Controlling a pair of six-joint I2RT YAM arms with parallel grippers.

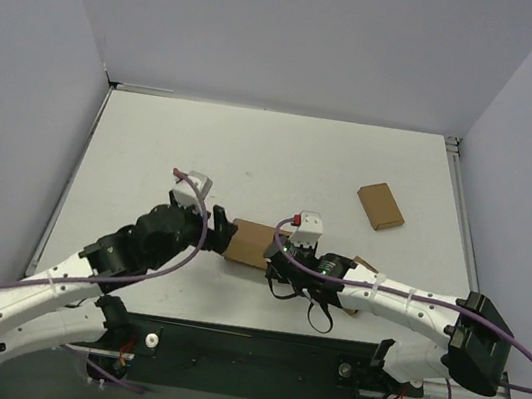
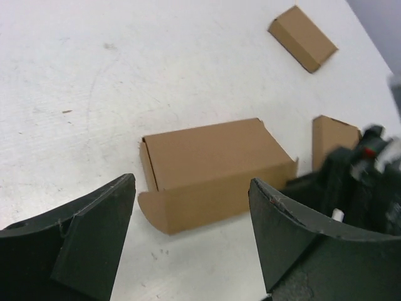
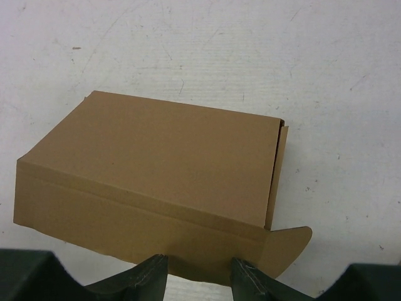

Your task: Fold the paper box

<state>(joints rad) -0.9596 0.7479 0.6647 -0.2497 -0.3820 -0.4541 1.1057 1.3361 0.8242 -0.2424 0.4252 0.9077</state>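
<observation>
From above, your left gripper [image 1: 219, 225] sits at the left end of the paper box [image 1: 249, 241] and your right gripper [image 1: 275, 260] at its right end. The right wrist covers its own fingertips, so this view shows only the left pair of jaws. The box lies on the table [image 1: 252, 157] between them, with only its middle showing. Beyond the right jaws and well apart lies a small box [image 1: 380, 206]. A second brown piece [image 1: 365, 265] peeks out from behind the right arm, mostly hidden.

In the left wrist view, your left gripper [image 2: 191, 185] stands wide open and holds nothing. The paper box [image 2: 213, 166] lies just ahead of the gap, folded up, with a rounded tab [image 2: 153, 210] sticking out near the left finger [image 2: 94, 238]. The second brown piece [image 2: 332, 141] is past the right finger and cut off by the right arm [image 2: 366, 182], which is blurred. The small box [image 2: 302, 37] lies far ahead.

In the right wrist view, your right gripper [image 3: 197, 260] is part-way open. The lower edge of the paper box's [image 3: 156, 169] front flap runs across the gap and is wider than it, so the jaws are not clamped on it. The fingertips [image 3: 150, 273] overlap that edge, but you cannot tell whether they touch. The frame cuts the fingers off at the bottom.
</observation>
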